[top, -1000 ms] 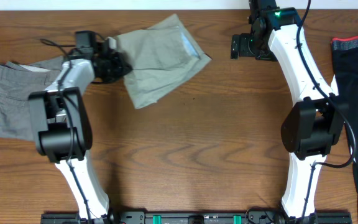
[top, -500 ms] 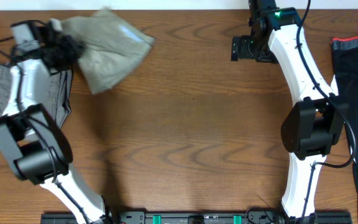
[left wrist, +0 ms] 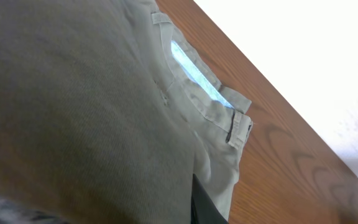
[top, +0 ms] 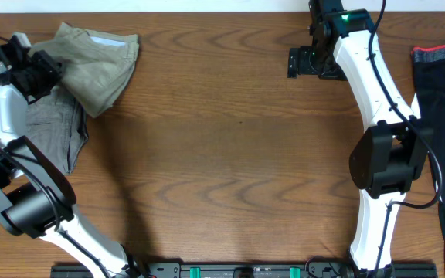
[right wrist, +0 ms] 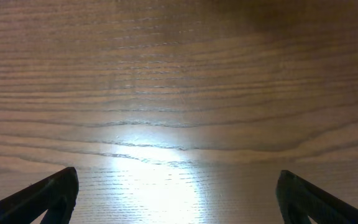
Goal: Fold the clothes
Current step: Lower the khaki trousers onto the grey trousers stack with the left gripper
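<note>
Wood-grain table (top: 230, 154) carries khaki shorts (top: 99, 66) beside grey pair (top: 52, 127).

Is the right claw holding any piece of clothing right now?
No: the right wrist view shows the right claw open, its fingers spread over the bare wooden table with no cloth between them.

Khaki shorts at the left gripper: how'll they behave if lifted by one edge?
Probably floppy: the khaki shorts lie bunched and creased at the left gripper, so they would likely sag and drape. The stitched waistband looks thicker, perhaps a firmer hold. Cloth on the wood table should slide, not roll.
</note>
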You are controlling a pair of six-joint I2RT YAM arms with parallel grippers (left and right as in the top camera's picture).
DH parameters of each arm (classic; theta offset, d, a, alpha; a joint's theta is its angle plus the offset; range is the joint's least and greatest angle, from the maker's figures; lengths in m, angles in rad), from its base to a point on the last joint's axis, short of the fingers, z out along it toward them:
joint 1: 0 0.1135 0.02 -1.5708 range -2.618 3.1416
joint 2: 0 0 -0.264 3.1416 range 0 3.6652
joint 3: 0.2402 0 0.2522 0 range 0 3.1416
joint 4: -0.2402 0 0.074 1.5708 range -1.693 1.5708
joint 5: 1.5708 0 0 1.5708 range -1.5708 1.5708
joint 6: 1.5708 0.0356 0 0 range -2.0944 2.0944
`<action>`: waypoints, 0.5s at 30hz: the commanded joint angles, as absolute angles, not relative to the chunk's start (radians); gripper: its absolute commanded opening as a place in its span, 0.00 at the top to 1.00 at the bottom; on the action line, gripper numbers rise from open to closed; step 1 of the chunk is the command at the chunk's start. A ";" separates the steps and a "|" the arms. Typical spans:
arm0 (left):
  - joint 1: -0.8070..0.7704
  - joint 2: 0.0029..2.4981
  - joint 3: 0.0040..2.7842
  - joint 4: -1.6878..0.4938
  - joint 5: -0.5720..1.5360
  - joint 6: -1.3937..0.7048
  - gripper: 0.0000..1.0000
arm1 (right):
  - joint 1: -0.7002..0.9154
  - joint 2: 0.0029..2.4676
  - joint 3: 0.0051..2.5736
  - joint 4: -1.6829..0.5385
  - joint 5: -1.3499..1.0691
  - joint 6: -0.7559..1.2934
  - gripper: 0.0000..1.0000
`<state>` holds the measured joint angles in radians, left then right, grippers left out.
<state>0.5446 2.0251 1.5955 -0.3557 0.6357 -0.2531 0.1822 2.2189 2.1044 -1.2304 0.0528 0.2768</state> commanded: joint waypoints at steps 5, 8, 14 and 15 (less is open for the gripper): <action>0.615 1.967 1.617 -0.350 0.636 -0.232 0.94 | 0.175 2.216 2.119 -1.244 0.064 0.253 0.01; 0.633 1.967 1.617 -0.348 0.636 -0.229 0.94 | 0.175 2.216 2.119 -1.243 0.064 0.253 0.01; 0.642 1.962 1.619 -0.336 0.647 -0.221 0.94 | 0.175 2.216 2.119 -1.245 0.064 0.253 0.01; 0.642 1.959 1.619 -0.336 0.647 -0.221 0.94 | 0.175 2.216 2.119 -1.247 0.064 0.253 0.01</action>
<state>0.6380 2.0136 1.5955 -0.3462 0.6365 -0.2459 0.1822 2.2189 2.1044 -1.2423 0.0528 0.2687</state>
